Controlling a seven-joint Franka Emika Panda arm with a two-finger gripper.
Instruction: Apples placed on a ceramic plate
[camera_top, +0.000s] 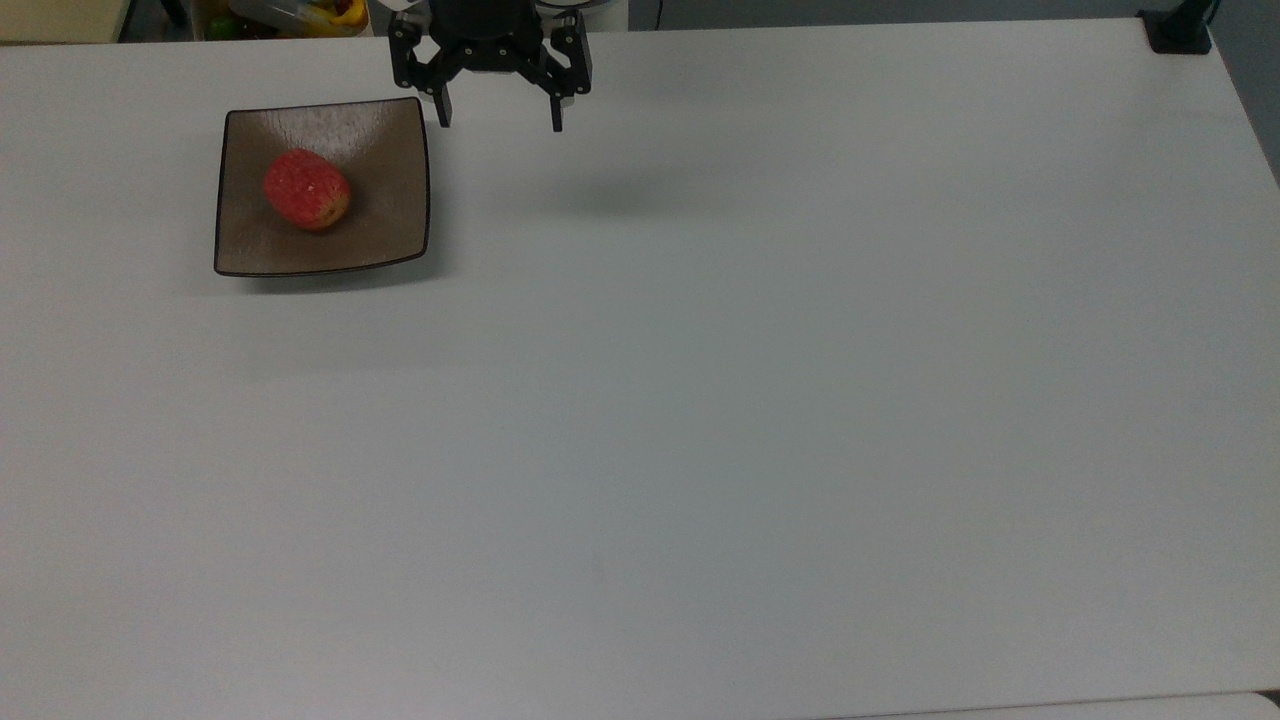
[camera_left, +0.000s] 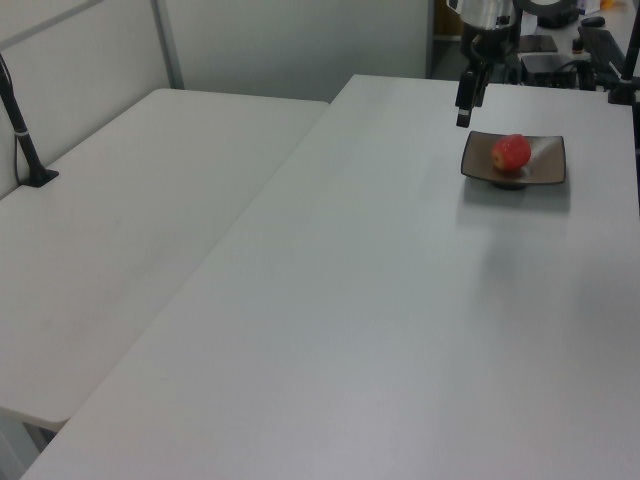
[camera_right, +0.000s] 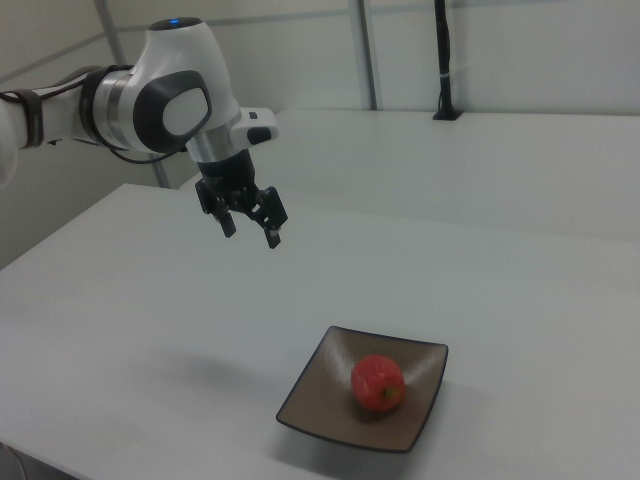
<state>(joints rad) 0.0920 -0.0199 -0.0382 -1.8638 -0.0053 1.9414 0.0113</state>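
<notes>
So the apple (camera_right: 379, 382) is sitting on the square ceramic plate (camera_right: 312, 400), slightly off centre, near the table's (camera_right: 120, 330) corner. Behind it the gripper (camera_right: 250, 230) hangs in the air, fingers spread wide and empty, apple below and off to the right view's right. Looks done.

My arm (camera_right: 150, 105) is glossy white, built of rounded shells with dark grey oval caps at the joints and a small blue light on top of the upper shell. A dark band rings the segment behind it. The hand (camera_right: 247, 225) is matte black, with two slim fingers (camera_top: 557, 110) and small pale screws on its linkages.
</notes>
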